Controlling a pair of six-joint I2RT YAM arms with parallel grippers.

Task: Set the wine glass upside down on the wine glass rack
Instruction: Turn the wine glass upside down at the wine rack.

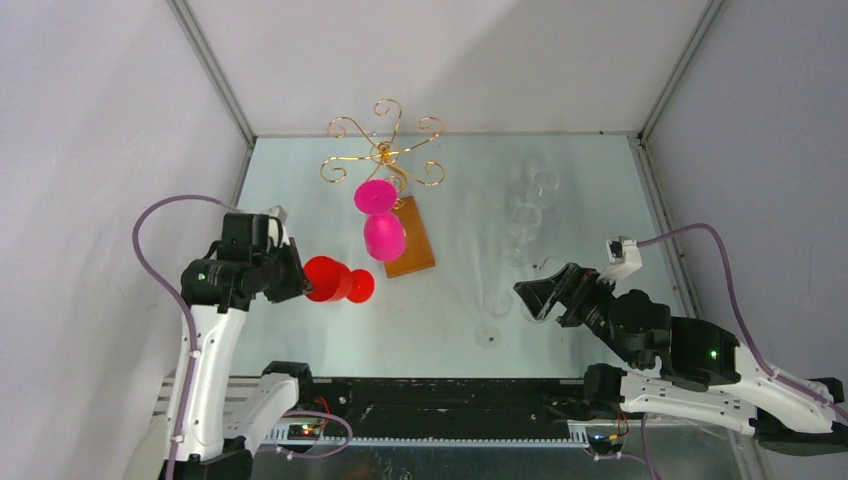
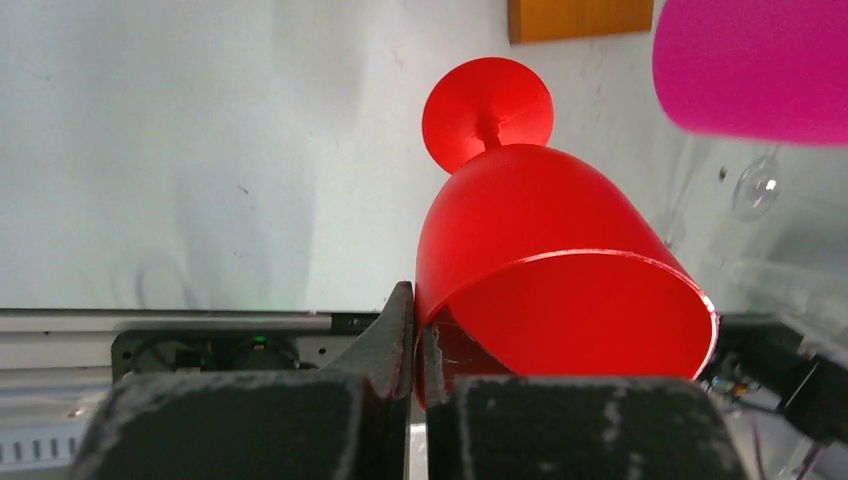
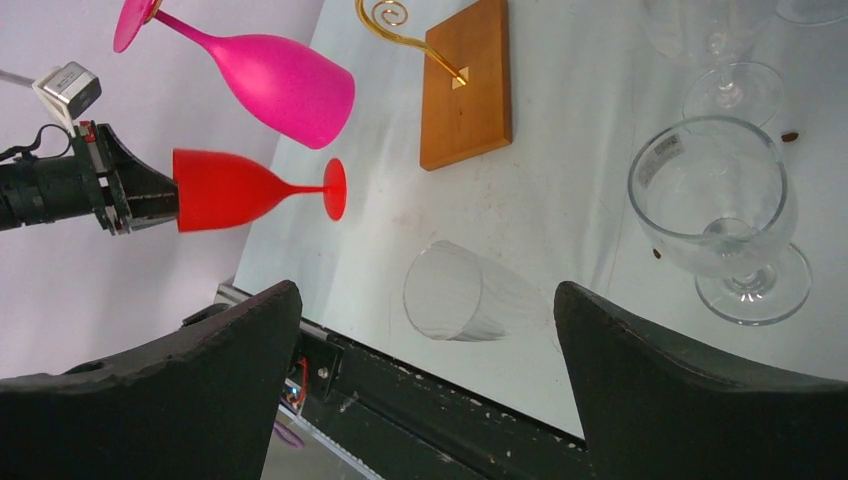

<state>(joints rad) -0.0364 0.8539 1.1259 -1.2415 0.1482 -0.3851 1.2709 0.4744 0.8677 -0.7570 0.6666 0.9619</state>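
Observation:
My left gripper (image 1: pixel 296 275) is shut on the rim of a red wine glass (image 1: pixel 335 279), held on its side above the table with its foot pointing right. The left wrist view shows the fingers (image 2: pixel 400 330) pinching the bowl wall of the glass (image 2: pixel 540 250). The red glass also shows in the right wrist view (image 3: pixel 240 190). The gold wire rack (image 1: pixel 383 150) stands at the back on its brown wooden base (image 1: pixel 410 240). A pink wine glass (image 1: pixel 380 220) hangs upside down from it. My right gripper (image 1: pixel 530 298) is open and empty at the right.
Several clear glasses stand at the right, among them a wide goblet (image 3: pixel 715 200) and stemmed ones (image 1: pixel 525 215). A clear stemmed glass stands upright near the front edge. Grey walls enclose the table.

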